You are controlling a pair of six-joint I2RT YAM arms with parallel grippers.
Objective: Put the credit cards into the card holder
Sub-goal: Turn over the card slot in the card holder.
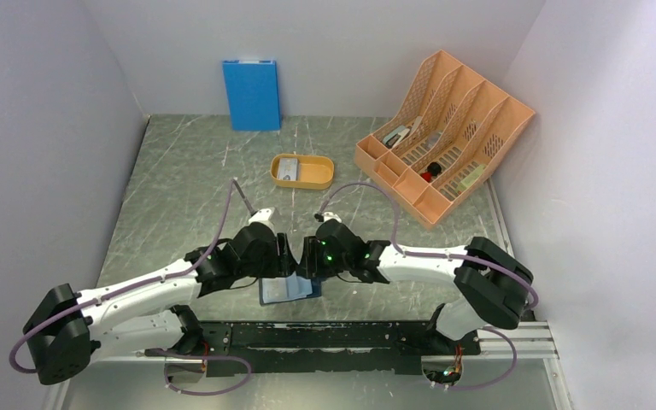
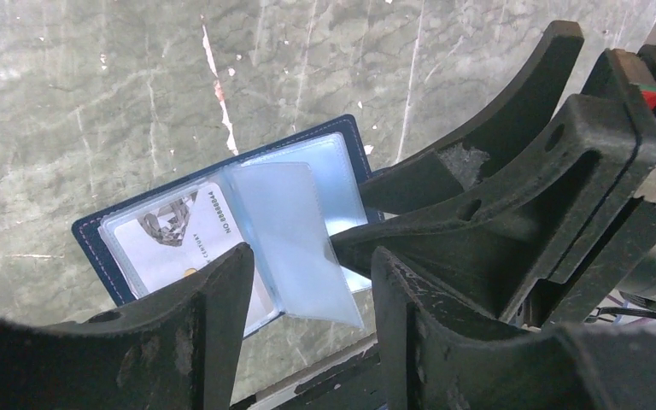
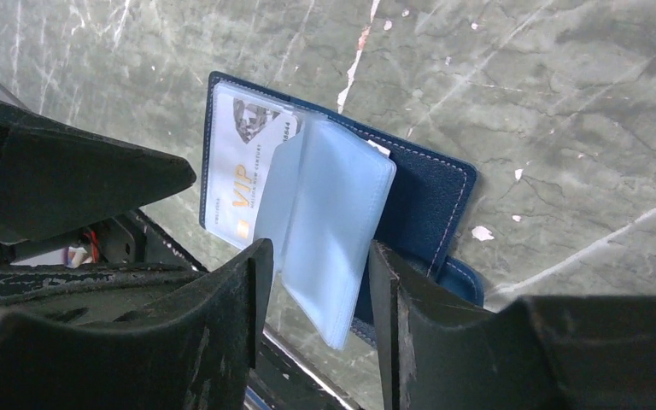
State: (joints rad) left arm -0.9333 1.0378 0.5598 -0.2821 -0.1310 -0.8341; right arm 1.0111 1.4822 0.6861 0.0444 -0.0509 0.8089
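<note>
Pale walls boxed the scene in: back wall (image 1: pixel 333 51), left wall (image 1: pixel 34 154), right wall (image 1: pixel 615 171), all under soft, even light. Down below lay a grey-green marbled table (image 1: pixel 179 188), streaked with white scratches. A blue panel (image 1: pixel 251 94) leaned against the back wall. At right rear sat an orange slotted desk organiser (image 1: pixel 430 203), with an orange oval tray (image 1: pixel 303 181) near it. A black rail (image 1: pixel 325 335) ran along the near edge.

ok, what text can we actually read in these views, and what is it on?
"VIP": gold print on the card in the card holder, right wrist view.
"CENTURY": end of the small line beside it; the rest is blurred.
"NO." plus digits, seemingly 8s ending in 44: along the same card's edge, left wrist view; digits not certain.
Second card in the orange tray and the contents of the orange organizer: too small to read.
</note>
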